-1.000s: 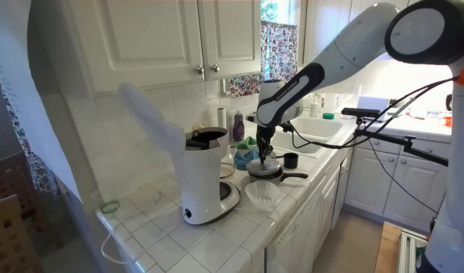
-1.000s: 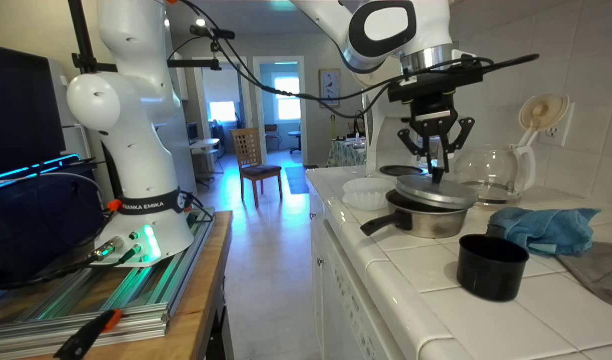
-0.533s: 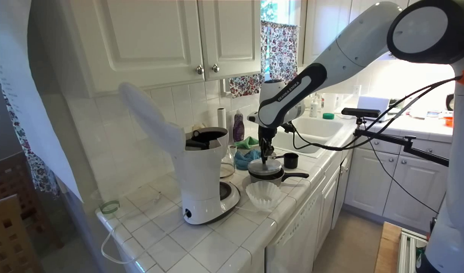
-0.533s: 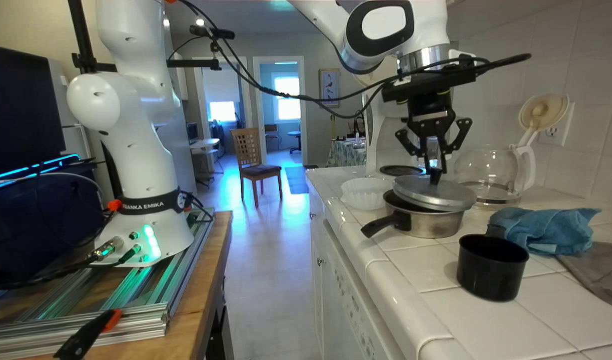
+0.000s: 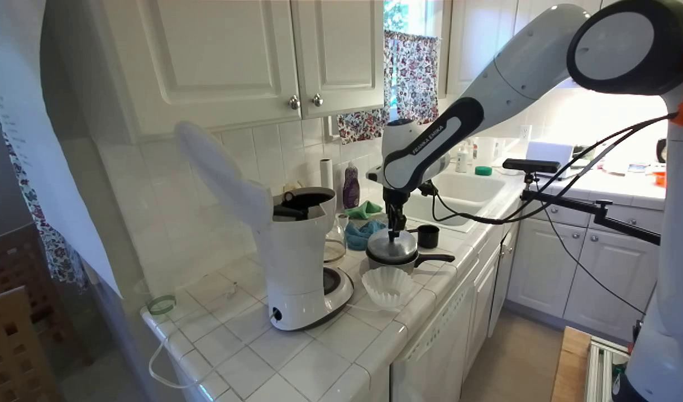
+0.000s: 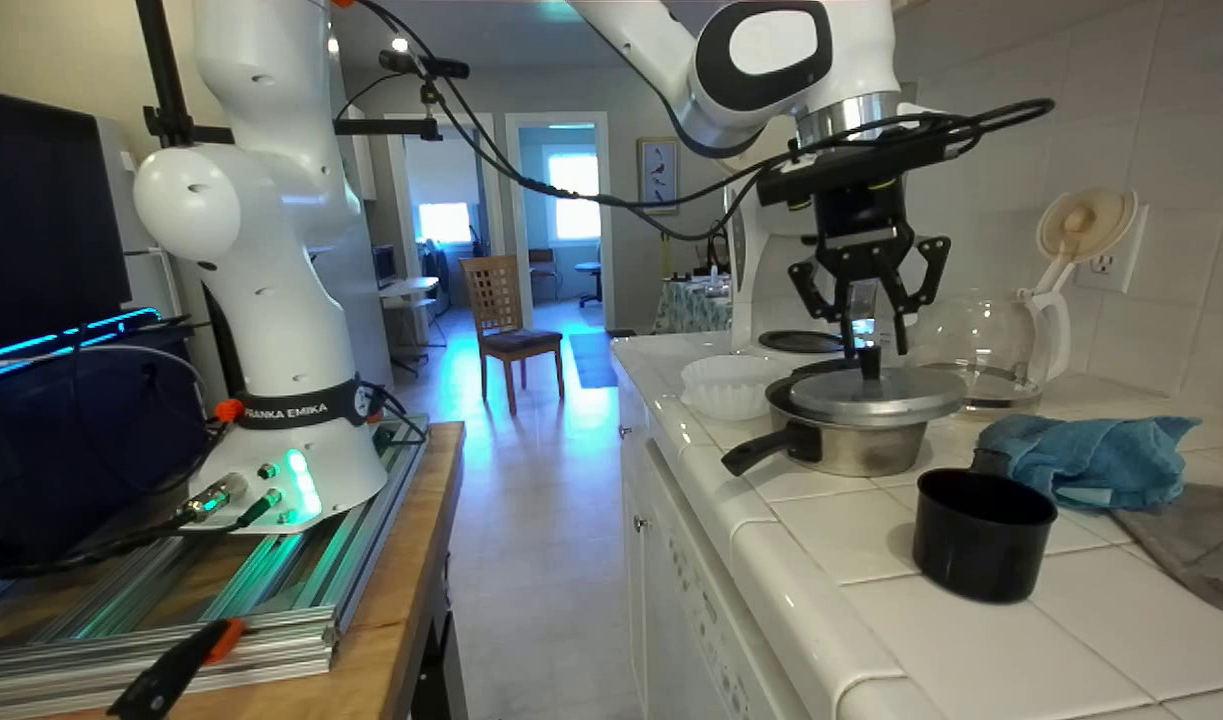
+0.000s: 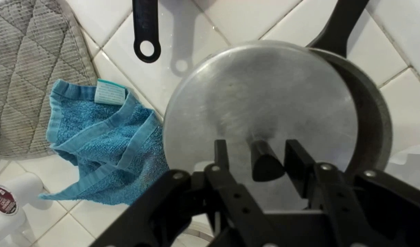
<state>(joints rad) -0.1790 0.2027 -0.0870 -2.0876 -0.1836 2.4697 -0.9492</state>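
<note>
While the lid (image 7: 282,92), tilted before, now lies almost level on the pan (image 6: 861,454), which shows at three o'clock in the wrist view, the gripper (image 6: 875,344) points downward, fingers (image 7: 297,161) parted around the knob (image 7: 267,166).

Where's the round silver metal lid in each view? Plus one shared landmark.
In an exterior view: round silver metal lid, slightly right of and below centre.
In an exterior view: lid, right of centre, just below mid-height.
Wrist view: lid, large, across the centre.
Shared landmark: crumpled blue cloth, left of the lid in the wrist picture, also visible in both exterior views.
</note>
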